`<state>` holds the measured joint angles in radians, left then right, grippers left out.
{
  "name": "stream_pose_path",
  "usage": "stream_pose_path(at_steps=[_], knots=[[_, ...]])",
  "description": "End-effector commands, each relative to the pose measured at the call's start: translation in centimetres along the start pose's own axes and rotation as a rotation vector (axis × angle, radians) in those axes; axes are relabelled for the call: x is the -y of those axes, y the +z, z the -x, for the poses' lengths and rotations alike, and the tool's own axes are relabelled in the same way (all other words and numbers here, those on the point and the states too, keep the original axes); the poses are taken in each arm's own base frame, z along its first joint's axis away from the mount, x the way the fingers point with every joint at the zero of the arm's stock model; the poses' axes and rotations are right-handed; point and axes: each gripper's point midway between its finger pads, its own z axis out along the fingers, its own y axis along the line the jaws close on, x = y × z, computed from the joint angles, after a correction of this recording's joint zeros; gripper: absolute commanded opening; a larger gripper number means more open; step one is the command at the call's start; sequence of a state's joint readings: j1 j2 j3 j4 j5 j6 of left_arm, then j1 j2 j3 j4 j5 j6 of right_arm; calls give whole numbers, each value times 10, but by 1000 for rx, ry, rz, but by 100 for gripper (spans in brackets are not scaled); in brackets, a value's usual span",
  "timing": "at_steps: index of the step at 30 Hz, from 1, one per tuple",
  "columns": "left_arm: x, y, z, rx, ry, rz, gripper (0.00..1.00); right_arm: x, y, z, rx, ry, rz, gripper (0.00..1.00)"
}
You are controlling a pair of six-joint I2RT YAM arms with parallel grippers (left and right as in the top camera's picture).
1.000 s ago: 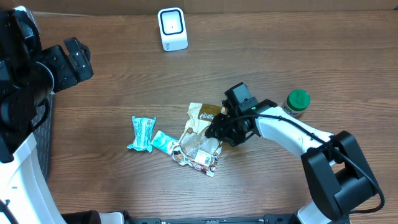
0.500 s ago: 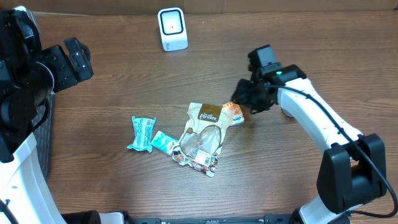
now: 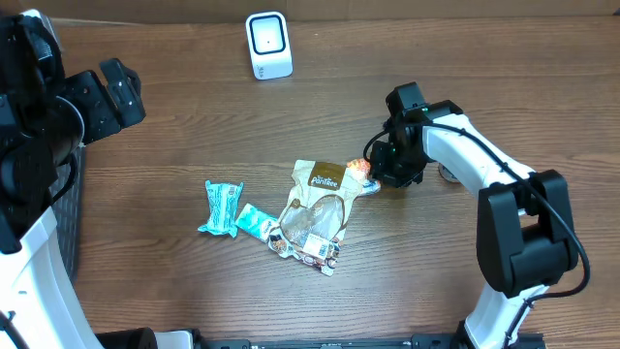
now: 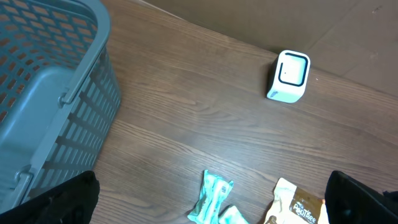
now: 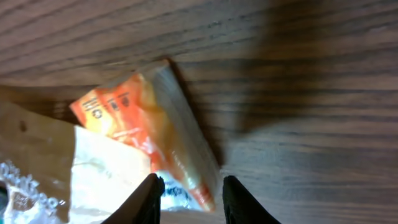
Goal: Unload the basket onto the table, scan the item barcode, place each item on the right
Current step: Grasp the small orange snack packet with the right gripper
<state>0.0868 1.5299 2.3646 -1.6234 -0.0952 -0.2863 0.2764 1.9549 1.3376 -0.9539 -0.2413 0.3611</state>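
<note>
**Orange packet point(image 3: 360, 173): position, markings and gripper status**

You will find the orange packet lying flat on the wooden table point(image 3: 194, 126), right of centre. One end is tucked under the beige pouch point(image 3: 318, 199). The right wrist view shows small round printed symbols at its orange corner, but you cannot read them. The pouch carries a brown label with pale lettering, too small to read with confidence.

The right gripper point(image 3: 390, 165) is lowered over the packet's free end. Its fingertips point(image 5: 152, 193) stand partly apart on either side of that end. You cannot tell whether they press on it.

The left gripper point(image 3: 124, 89) hangs at the table's left side, fingers spread wide, next to a grey basket point(image 4: 50, 93).

A white scanner point(image 3: 268, 44) stands upright at the far edge. Two teal packets point(image 3: 223, 206) lie left of the pouch.
</note>
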Motion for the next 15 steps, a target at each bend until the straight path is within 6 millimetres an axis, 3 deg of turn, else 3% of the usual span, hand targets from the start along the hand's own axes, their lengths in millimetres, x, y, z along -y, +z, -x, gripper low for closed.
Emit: stream_pose_path(at_steps=[1, 6, 9, 15], knots=[[-2, -1, 3, 13, -13, 9, 100, 3, 13, -6, -30, -18, -1, 28], [-2, -1, 3, 13, -13, 9, 100, 3, 24, -9, -41, -18, 15, 25], [-2, -1, 3, 13, -13, 9, 99, 4, 26, -9, -40, -19, 16, 5], [-2, -1, 3, 13, -13, 9, 100, 12, 8, -1, -38, 11, 16, 4]])
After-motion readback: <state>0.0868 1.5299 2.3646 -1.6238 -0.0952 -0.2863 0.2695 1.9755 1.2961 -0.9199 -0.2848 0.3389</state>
